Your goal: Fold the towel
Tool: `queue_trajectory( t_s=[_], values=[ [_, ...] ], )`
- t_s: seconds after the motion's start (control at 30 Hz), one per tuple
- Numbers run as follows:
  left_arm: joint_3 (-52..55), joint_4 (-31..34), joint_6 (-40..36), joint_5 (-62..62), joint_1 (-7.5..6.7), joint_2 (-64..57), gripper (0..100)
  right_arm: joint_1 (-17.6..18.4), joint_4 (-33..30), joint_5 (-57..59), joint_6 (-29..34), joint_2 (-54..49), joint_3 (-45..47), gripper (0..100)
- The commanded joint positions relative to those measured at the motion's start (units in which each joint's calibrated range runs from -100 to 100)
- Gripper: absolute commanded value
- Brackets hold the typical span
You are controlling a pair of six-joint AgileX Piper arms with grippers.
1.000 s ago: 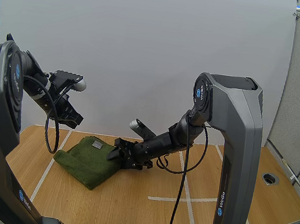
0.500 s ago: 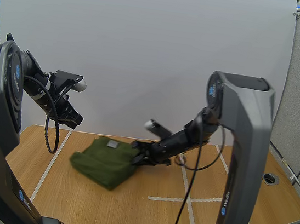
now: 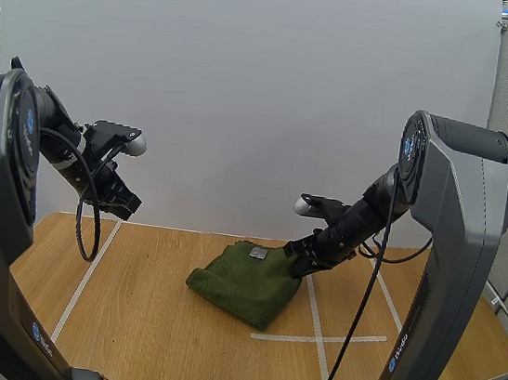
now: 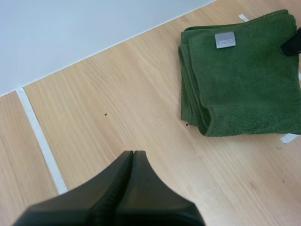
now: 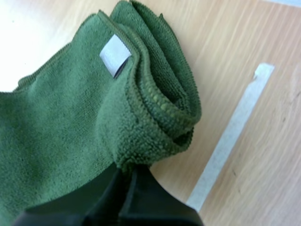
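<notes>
Reaching down from its tall elbow at the right, the right arm slopes toward the middle of the bench [image 3: 125,314], its wrist low and its gripper [image 3: 304,261] at the towel's far right edge. In the right wrist view that gripper [image 5: 126,175] has its fingers [image 5: 110,188] pinching the thick folded edge of the towel [image 5: 66,122] between the tips.

The left arm is held up at the left, clear of the bench, with its gripper [image 3: 127,202] tilted downward in the air. In the left wrist view this gripper [image 4: 133,153] has its fingers pressed together into one dark wedge, holding nothing, well apart from the towel [image 4: 244,80].

One towel [image 3: 246,285] lies on the bench, a little right of centre and toward the far side, with its right edge along a line of white tape [image 3: 320,344]. It is dark green, soft and nubbly, folded into a roughly square pad of several layers with rounded, rolled edges. One small grey label [image 3: 257,253] sits on its top face near the far edge; the label [image 5: 115,55] is rectangular and smooth.

The bench is light wood with a fine grain, marked off by thin white tape lines.
</notes>
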Motion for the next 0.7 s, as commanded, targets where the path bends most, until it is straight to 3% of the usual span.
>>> queue_trajectory(
  t_s=[0.0,0.2,0.43,0.67],
  values=[
    [-0.3,-1.7,-0.3,2.5,-0.19,0.1,0,-0.2,0.6,1.1,0.2,-1.0,-1.3,0],
    [-0.3,-1.8,-0.3,2.5,-3.25,4.8,0,1.0,-1.1,-2.4,0.4,0.0,-3.2,0],
    [-0.3,-4.3,-0.2,-6.0,-5.51,10.2,0,3.7,-3.9,-4.8,2.7,3.4,-4.2,0],
    [-3.5,-4.9,0.9,-18.0,-10.58,19.1,0,4.0,-4.0,-5.5,2.8,3.4,-4.2,0]
  ],
)
